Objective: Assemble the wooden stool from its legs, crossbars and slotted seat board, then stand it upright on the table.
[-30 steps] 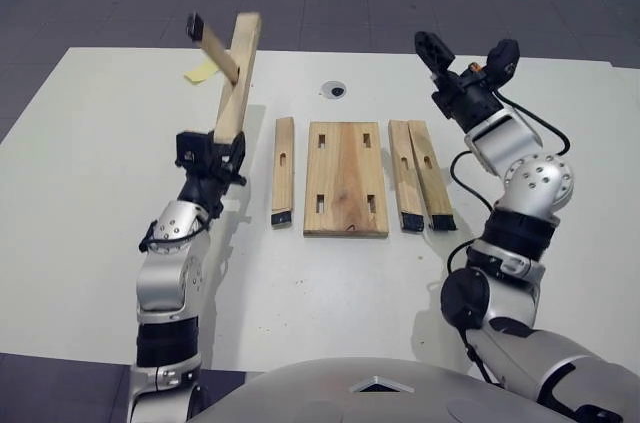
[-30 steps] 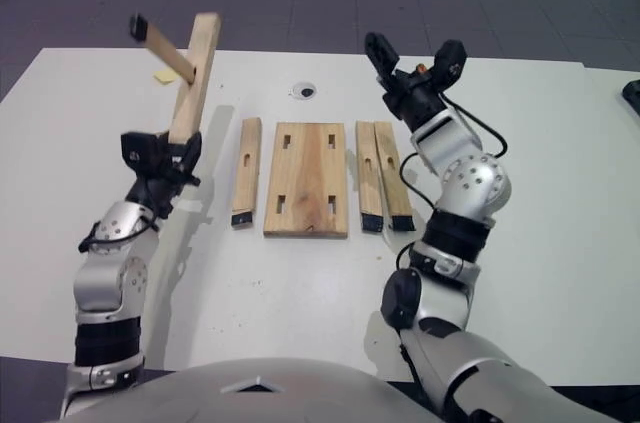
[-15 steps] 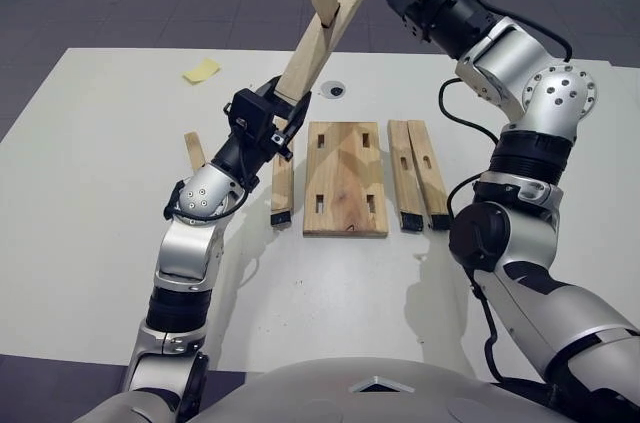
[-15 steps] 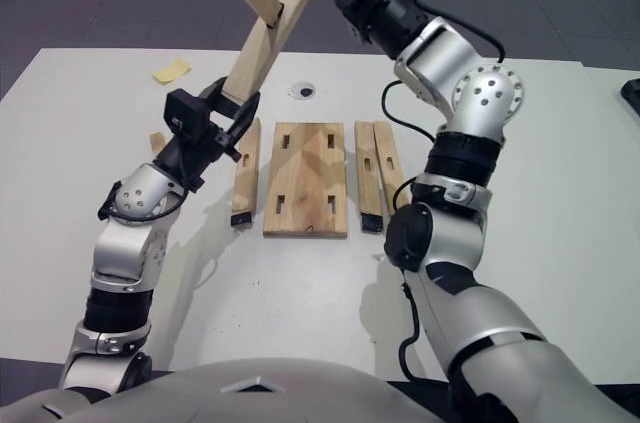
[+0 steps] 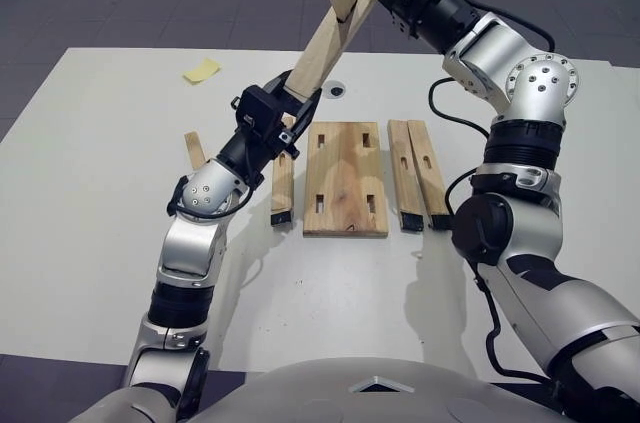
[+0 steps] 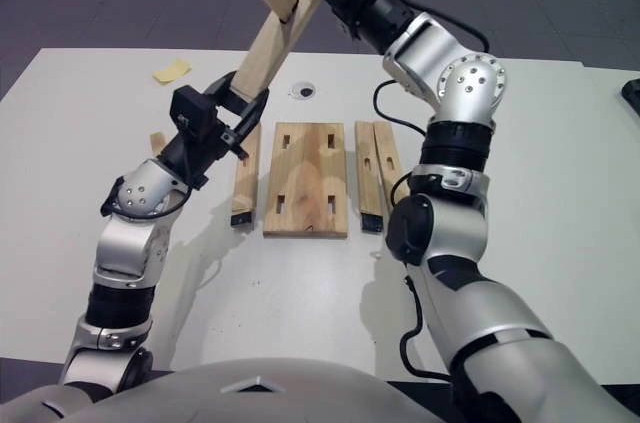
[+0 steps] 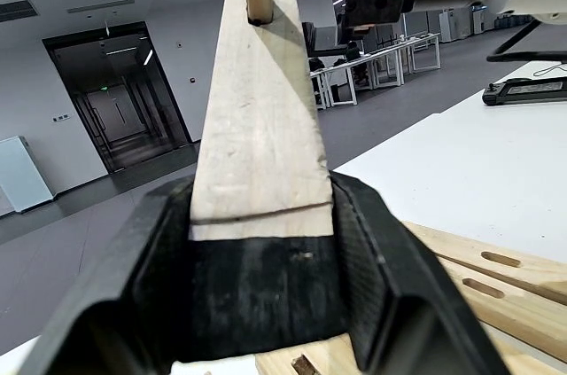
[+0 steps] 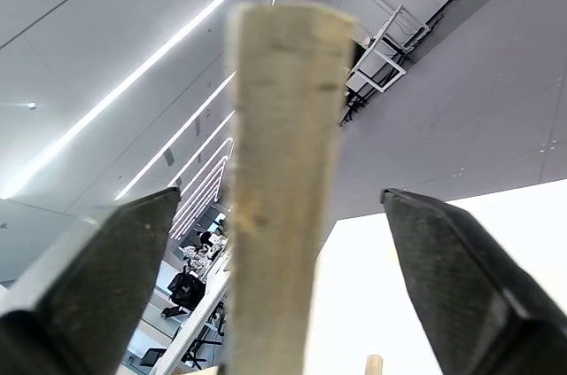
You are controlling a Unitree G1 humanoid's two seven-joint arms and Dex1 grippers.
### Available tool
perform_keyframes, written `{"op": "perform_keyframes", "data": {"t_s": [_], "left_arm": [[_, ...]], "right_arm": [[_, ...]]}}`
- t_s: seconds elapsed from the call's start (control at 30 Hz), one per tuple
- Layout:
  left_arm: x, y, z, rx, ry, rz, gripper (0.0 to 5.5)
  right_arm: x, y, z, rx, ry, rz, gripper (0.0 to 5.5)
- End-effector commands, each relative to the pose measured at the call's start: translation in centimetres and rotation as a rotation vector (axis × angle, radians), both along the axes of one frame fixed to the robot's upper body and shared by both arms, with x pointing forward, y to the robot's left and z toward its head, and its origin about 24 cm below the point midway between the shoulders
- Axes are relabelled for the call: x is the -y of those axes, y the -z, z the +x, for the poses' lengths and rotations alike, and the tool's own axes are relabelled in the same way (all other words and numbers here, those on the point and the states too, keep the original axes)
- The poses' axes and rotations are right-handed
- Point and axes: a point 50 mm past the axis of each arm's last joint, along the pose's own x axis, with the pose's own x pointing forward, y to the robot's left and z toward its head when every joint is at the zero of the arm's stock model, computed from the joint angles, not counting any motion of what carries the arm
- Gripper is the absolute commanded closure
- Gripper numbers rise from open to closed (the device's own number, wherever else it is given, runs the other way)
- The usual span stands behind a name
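Head view: the pale wooden leg with pegged crossbar [image 5: 322,43] is being held above the white worktop [image 5: 100,143]. Left wrist: it is being clamped by the left gripper [image 7: 263,211]. Right wrist: its tip is being straddled by the open right gripper [image 8: 283,242] — closed off-centre, the leg could be wrenched loose.

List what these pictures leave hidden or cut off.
Right gripper: its tips are cut by the top edge in the eye views.
Held leg lower end: buried in the left gripper, left wrist view.
Lying leg far end: behind that gripper, left eye view.
Short wooden piece: near end behind the left arm.
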Motion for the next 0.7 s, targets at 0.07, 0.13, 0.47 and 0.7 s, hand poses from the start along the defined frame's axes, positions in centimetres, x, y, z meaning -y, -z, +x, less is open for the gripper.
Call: {"op": "perform_keyframes", "data": {"t_s": [0.07,0.13,0.47,0.7], "left_arm": [[0.3,-0.2,-0.1,0.019,0.018,0.011,3.46],[0.3,-0.2,-0.1,0.018,0.017,0.012,3.46],[0.2,0.1,0.0,0.006,0.002,0.014,3.46],[0.3,0.2,0.2,-0.003,-0.009,0.011,3.46]], "right_arm": [[0.1,-1.0,0.2,0.032,-0.001,-0.003,2.37],[0.1,-1.0,0.2,0.036,-0.003,-0.002,2.76],[0.6,-1.0,-0.2,0.052,0.004,-0.004,4.33],[0.6,-1.2,-1.1,0.092,0.011,-0.015,4.43]]}}
